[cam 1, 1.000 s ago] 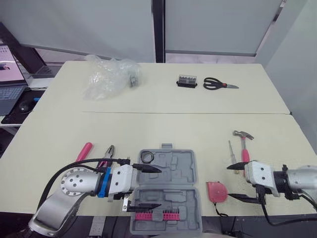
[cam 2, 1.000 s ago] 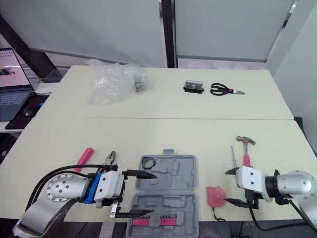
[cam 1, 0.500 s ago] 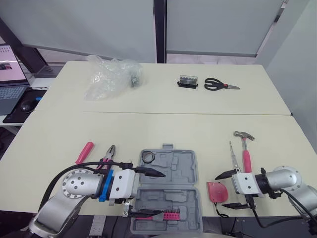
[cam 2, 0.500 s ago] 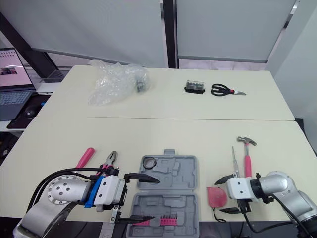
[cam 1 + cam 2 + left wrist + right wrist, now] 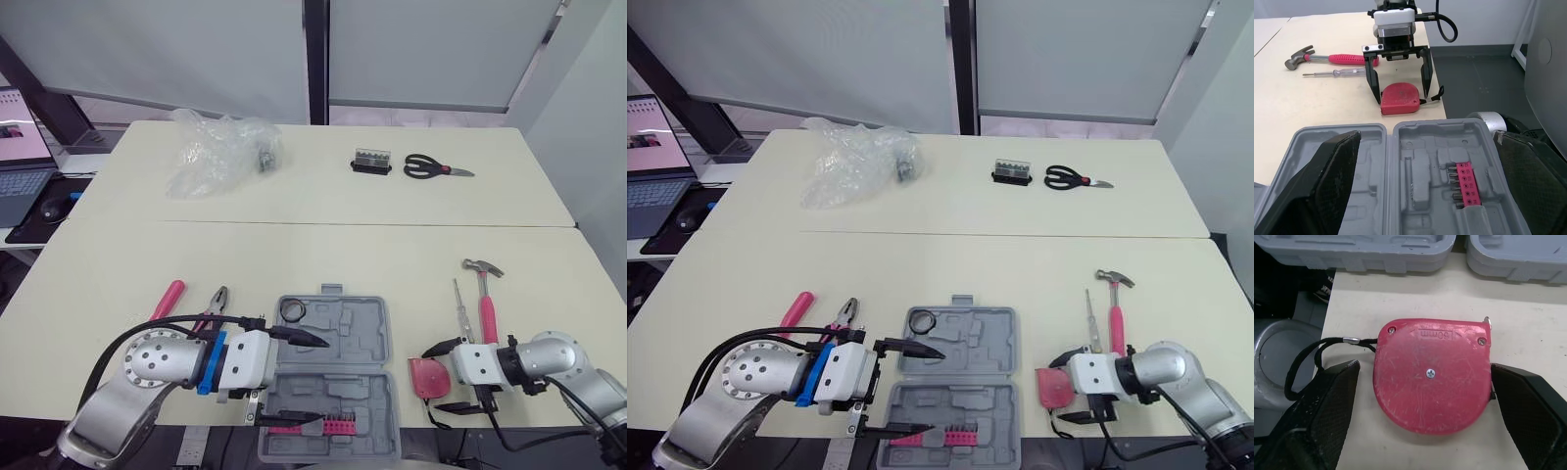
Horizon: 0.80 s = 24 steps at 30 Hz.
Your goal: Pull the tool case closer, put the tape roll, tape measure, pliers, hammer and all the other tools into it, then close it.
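One second back the right gripper [image 5: 433, 379] hung to the outer side of the tape measure [image 5: 422, 378], fingertips short of its red shell. It has since slid inward, so the shell now sits between its fingers [image 5: 1322, 401], one at each flank. The right wrist view shows a gap on one side, so this hand is spread and grasps nothing yet. The tape measure lies flat on the table [image 5: 343, 255] just ahead of the palm, its black cord [image 5: 1308, 367] trailing over the edge.

The left gripper [image 5: 321, 381] has hardly shifted: it is spread wide across the open tool case [image 5: 343, 333], holding nothing. The tape roll [image 5: 291, 310] is already in a pocket just beyond its far finger.

I judge the approach finished; what remains is to clench on the shell and carry it inward to the case. The hammer [image 5: 483, 294] and screwdriver [image 5: 457, 299] wait beyond the right hand, and the pliers [image 5: 214, 305] lie outside the left
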### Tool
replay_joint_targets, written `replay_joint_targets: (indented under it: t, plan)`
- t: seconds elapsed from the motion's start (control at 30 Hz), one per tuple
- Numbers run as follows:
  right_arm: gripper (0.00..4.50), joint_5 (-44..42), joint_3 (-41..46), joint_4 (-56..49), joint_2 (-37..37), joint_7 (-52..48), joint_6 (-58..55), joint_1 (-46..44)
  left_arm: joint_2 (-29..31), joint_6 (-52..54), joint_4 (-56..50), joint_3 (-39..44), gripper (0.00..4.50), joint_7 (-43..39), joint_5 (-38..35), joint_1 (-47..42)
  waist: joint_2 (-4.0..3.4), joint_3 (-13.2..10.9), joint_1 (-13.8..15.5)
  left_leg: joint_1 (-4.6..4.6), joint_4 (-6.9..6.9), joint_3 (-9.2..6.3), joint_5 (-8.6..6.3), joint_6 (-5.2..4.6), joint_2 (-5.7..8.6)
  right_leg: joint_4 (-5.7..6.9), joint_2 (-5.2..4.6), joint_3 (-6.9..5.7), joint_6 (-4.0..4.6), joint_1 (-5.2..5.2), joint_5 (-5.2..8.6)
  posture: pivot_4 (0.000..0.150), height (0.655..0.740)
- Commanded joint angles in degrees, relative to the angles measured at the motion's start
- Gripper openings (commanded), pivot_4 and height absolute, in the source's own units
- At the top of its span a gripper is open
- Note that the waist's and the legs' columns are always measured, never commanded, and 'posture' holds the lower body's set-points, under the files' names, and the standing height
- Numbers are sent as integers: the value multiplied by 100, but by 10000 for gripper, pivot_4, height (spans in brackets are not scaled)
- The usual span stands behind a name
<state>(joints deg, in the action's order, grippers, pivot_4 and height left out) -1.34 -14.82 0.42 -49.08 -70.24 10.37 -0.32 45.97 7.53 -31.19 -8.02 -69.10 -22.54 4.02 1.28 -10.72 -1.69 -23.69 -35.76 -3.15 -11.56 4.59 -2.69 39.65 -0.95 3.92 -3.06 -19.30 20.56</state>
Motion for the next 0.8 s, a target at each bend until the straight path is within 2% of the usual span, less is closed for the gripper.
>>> replay_joint_targets:
  t: [0.03, 0.07, 0.13, 0.17, 0.4, 0.57, 0.73, 0.8]
  plan:
    - [40860, -21, 29, -114, 12, 41, -61, -86, 18, 2, -92, 58, 45000, 61, -63, -34, 0, 0, 0, 0, 0, 0, 0, 0, 0, 0, 0, 0, 0, 0, 0, 1500, 7400]
    - [38875, -13, 27, -124, 24, 60, -80, -105, 13, 6, -79, 63, 45000, 77, -60, -38, 0, 0, -1, 0, 0, 0, 0, 0, 0, 0, 0, 0, 0, 0, 0, 1500, 7400]
    - [31987, -9, 38, -162, 35, 97, -119, -146, 7, -5, -41, 80, 45000, 110, -52, -43, 0, 0, 0, 0, 0, -1, 0, 0, 0, 0, 0, -1, 0, 0, 0, 1500, 7400]
    - [31312, -22, 51, -197, 30, 100, -151, -161, 9, -8, -25, 95, 45000, 127, -56, -43, 0, 0, 0, 0, 0, -1, 0, 0, 0, 0, 0, -1, 0, 0, 0, 1500, 7400]
    - [31317, -190, 302, -1253, -308, -17, -994, -428, 211, 139, 98, 638, 45000, 222, -176, 125, -6, -3, -16, 0, -1, -2, 0, 0, 0, 6, 0, -1, 0, -2, 0, 1500, 7400]
    - [31317, 12, -153, -2255, -379, -192, -2783, -1615, 534, 631, 103, 1176, 45000, 378, -327, 240, -11, -6, -22, 4, 0, -6, 0, 0, -3, 19, 2, -4, 0, -7, 0, 1500, 7400]
    - [31317, 269, -904, -2378, -163, -497, -4115, -2773, 530, 740, 148, 1171, 45000, 610, -130, 26, -11, -8, -2, -4, -1, -7, 0, 0, 1, 12, -2, -7, 1, -10, 1, 1500, 7400]
    - [31317, 424, -1231, -2199, -22, -589, -4322, -3169, 545, 798, 160, 1112, 45000, 678, -67, -66, -11, -7, 2, -17, -4, -6, 0, 0, 2, 18, -3, -7, 1, -25, 0, 1500, 7400]
